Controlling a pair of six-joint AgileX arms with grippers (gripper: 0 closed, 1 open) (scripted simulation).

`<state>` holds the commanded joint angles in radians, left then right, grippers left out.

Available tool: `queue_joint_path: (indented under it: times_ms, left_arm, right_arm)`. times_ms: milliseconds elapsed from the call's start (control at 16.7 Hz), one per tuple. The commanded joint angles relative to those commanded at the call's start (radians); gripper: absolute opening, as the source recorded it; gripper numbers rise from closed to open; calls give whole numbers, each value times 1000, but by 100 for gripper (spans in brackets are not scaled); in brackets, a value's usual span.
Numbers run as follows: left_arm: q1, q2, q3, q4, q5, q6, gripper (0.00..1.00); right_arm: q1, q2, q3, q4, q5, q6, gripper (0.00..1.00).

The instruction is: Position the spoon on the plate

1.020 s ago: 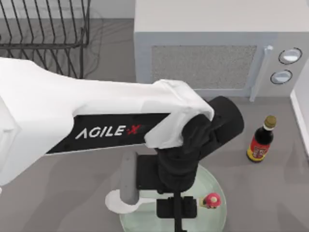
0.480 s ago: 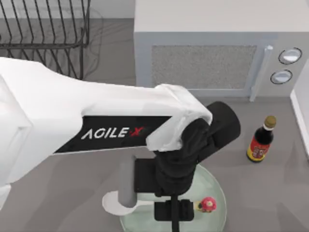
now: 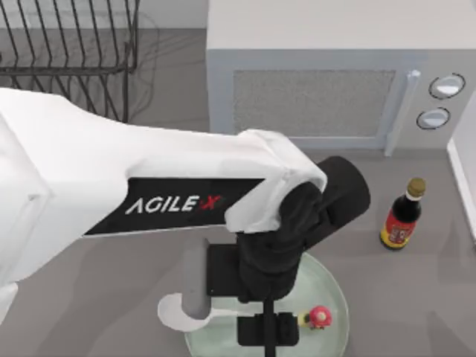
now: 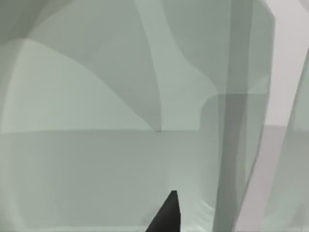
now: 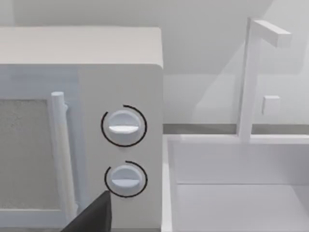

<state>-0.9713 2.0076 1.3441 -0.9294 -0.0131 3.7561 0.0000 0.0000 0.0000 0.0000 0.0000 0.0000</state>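
Left arm reaches across the desk from the left edge toward the near edge, its dark wrist hanging over the plate (image 3: 327, 286). The left pincer (image 3: 268, 329) sits low above the plate's middle; over the last second it drifted slightly toward the near edge, then almost stopped in the last half second. The small red-capped end of the spoon's handle stays just beside the pincer, on the side toward the desk's right edge.

The spoon (image 3: 182, 316) lies with its white oval bowl hanging over the plate's rim on the left side, the thin handle running inward toward the pincer. Whether the fingers clamp the handle or have let go cannot be told; the wrist body hides them. The left wrist view gives pale-green glossy surface close up and one dark fingertip (image 4: 166, 217).

Judgement: the slowing suggests the placing step is at or near its end; the spoon's bowl is only partly over the plate, so a release here may leave it straddling the rim.

Materials: plate glossy, pale green, flat with a low raised rim; spoon matte white but for its red-capped end, smooth; desk grey and plain. Behind stand a boxy pale microwave (image 3: 335, 74) with two round dials, a black wire dish rack (image 3: 71, 44) at the far left corner, and a dark sauce bottle (image 3: 401, 216) toward the right edge.

Right pincer (image 5: 94, 217) is parked, facing the microwave dials; its opening cannot be told.
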Motion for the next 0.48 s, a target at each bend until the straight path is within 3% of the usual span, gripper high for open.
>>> queue_joint_path:
  times_ms: [120, 480]
  left_arm:
    - [0, 0, 0, 0, 0, 0, 98]
    - [0, 0, 0, 0, 0, 0, 100]
  right_arm:
    - [0, 0, 0, 0, 0, 0, 100]
    - [0, 0, 0, 0, 0, 0, 100]
